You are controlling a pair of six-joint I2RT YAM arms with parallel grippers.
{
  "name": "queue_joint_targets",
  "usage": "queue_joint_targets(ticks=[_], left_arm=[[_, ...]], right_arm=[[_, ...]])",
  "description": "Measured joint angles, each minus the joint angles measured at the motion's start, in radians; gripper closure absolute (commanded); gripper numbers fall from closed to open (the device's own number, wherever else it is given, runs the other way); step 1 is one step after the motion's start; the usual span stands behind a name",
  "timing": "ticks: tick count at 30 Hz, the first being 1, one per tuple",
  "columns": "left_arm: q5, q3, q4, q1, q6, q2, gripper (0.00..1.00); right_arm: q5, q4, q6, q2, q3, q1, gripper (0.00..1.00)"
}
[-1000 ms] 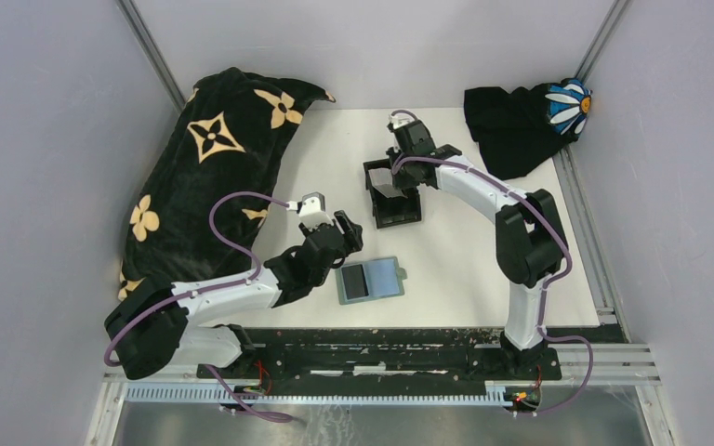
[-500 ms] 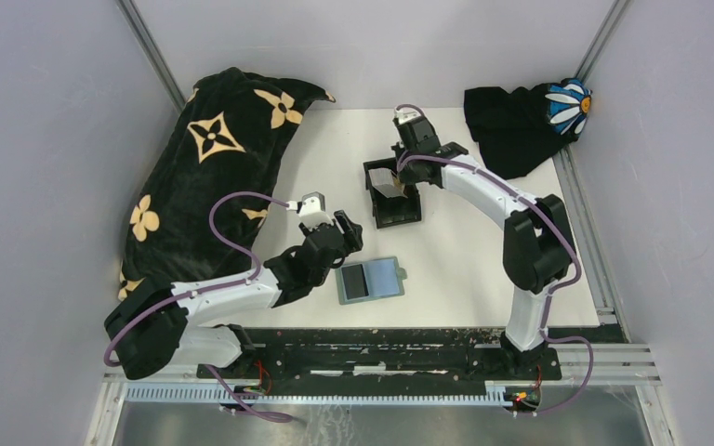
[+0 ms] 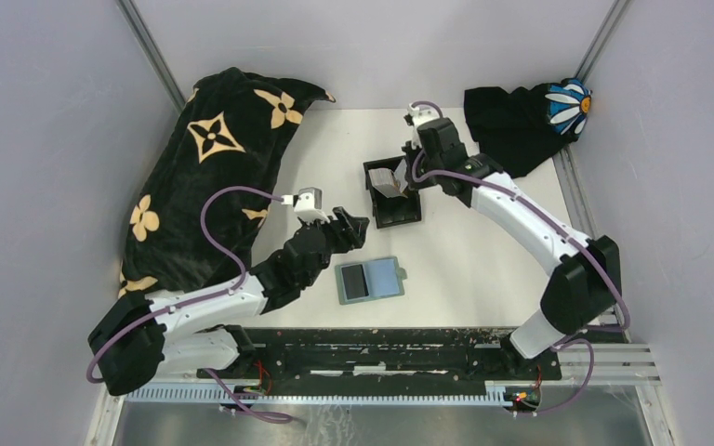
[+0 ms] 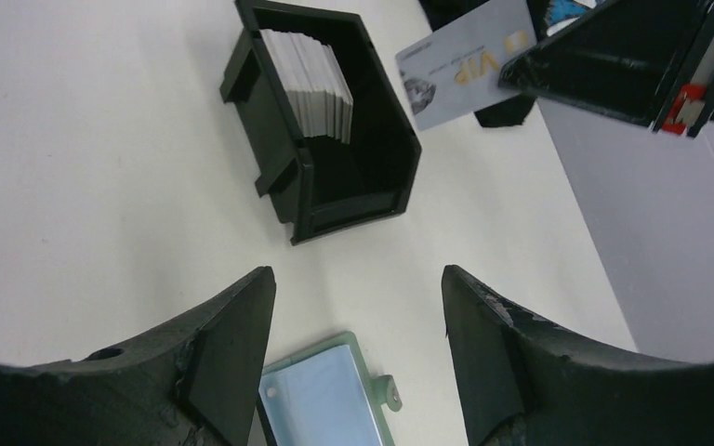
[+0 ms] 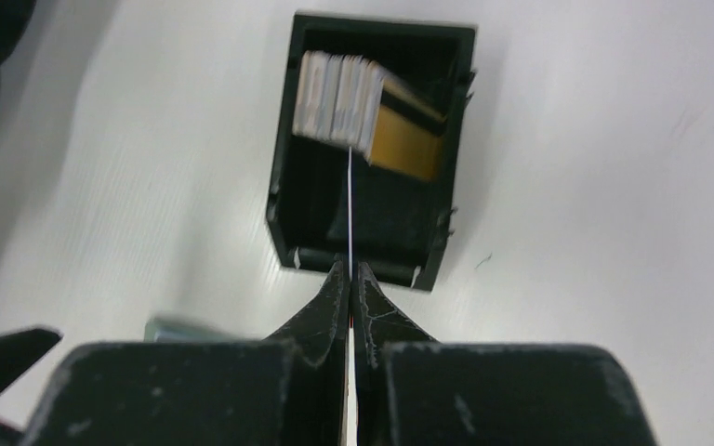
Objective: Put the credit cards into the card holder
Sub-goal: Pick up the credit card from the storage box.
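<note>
The white desk (image 3: pixel 465 269) carries everything, with the big black blanket with tan flowers (image 3: pixel 204 177) heaped along its left edge and the black cloth with a white daisy (image 3: pixel 521 130) bunched in the far right corner. Both are well away from the work in the middle.

The right arm reaches in from the near right side so that the right end effector (image 5: pixel 350 265) hangs over the black box. It is pressed together on a whitish-grey VIP card (image 4: pixel 460 65), pinching it by one end. The wrist view shows that card edge-on as a thin line running over the box's open half. It has just been lifted out from beside the others.

The left end effector (image 4: pixel 355 274) hovers spread and empty above the desk, between the box and the grey-green case (image 3: pixel 370 279). That looks like a waiting post for the next pickup.

Inside the box, a stack of cards (image 5: pixel 339 98) stands on edge against the far wall, leaning a little, its nearest face tan. The grey-green case is likely where the pinched card belongs.

The case lies flat near the front edge and is the card holder itself, with a light blue panel (image 3: pixel 386 276) and a darker one (image 3: pixel 353 281).
</note>
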Motion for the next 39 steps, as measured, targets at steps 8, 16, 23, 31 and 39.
queue_joint_targets(ticks=[8, 16, 23, 31, 39], left_arm=[[0.106, -0.064, 0.077, 0.0, 0.079, -0.066, 0.16], [0.237, -0.172, 0.221, 0.006, 0.149, -0.133, 0.1], [0.422, -0.234, 0.348, 0.02, 0.179, -0.12, 0.1], [0.652, -0.241, 0.45, 0.052, 0.191, -0.094, 0.13], [0.775, -0.245, 0.467, 0.094, 0.191, -0.081, 0.13]], right_arm=[[-0.157, -0.02, 0.051, -0.239, -0.276, 0.065, 0.99], [-0.343, -0.022, 0.119, -0.462, -0.447, 0.111, 0.99], [-0.483, -0.004, 0.169, -0.522, -0.518, 0.112, 0.99], [-0.592, 0.057, 0.223, -0.526, -0.565, 0.112, 0.99], [-0.663, 0.102, 0.262, -0.526, -0.574, 0.112, 0.99]])
